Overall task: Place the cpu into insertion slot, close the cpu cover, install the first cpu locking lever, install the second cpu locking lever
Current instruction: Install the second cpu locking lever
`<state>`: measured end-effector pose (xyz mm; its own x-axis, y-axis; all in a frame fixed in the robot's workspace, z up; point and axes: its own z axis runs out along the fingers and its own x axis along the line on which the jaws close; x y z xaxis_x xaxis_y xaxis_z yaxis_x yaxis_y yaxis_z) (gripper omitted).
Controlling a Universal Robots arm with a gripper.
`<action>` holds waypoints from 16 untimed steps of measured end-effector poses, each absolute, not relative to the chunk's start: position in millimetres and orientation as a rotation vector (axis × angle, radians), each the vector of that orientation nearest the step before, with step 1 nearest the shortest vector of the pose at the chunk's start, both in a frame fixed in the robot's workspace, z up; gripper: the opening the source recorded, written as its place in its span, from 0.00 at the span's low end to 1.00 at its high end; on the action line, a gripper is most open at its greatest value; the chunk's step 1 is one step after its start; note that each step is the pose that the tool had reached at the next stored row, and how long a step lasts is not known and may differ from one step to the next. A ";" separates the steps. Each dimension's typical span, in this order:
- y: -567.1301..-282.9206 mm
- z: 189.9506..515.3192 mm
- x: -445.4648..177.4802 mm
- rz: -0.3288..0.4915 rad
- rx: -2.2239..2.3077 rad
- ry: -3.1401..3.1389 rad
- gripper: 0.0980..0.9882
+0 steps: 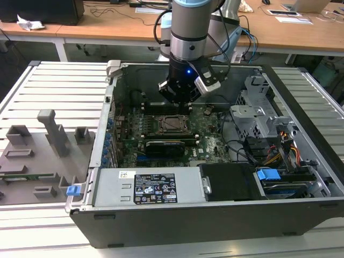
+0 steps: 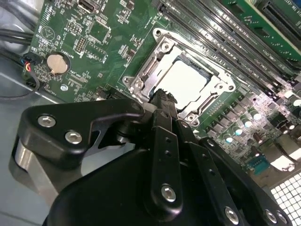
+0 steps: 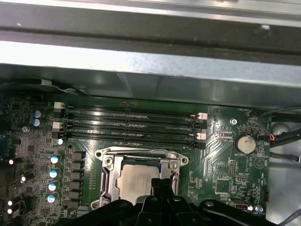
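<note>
Above socket edge | fingers (image 2: pixel 163 96) pressed together, holding nothing | cpu (image 2: pixel 186 84) seated under cpu cover (image 2: pixel 162 54)

Exterior high, wide — wrist views close, sharing cpu cover (image 2: pixel 181 82) (image 3: pixel 141 176)

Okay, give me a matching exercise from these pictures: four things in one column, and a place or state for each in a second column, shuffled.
Things:
1. cpu
2. cpu cover
3. end effector
4. coin battery

Places or states:
A. round and silver, sitting on the green board away from the socket
B. black, right at the socket's edge
C. pale square seated in the insertion slot
D. silver frame lying flat around the chip

Pairs: 1-C, 2-D, 3-B, 4-A
</note>
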<state>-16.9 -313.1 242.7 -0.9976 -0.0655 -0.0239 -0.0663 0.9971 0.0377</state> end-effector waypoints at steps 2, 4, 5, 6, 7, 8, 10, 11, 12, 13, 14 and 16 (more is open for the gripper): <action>-316.6 242.7 -16.9 0.060 -0.103 3.117 0.01; -320.1 242.7 -16.9 0.060 -0.103 3.117 0.01; -321.7 242.7 -17.0 0.060 -0.103 3.117 0.01; -323.3 242.7 -16.9 0.060 -0.103 3.117 0.01; -324.3 242.8 -16.9 0.060 -0.103 3.119 0.01; -324.9 242.9 -16.9 0.060 -0.103 3.119 0.01; -326.1 242.9 -16.9 0.060 -0.103 3.119 0.01; -327.0 243.0 -16.9 0.060 -0.103 3.119 0.01; -327.9 243.0 -17.0 0.060 -0.103 3.119 0.01; -329.7 243.0 -16.9 0.060 -0.103 3.119 0.01; -330.8 243.0 -16.9 0.060 -0.103 3.119 0.01; -332.6 242.9 -16.9 0.060 -0.103 3.119 0.01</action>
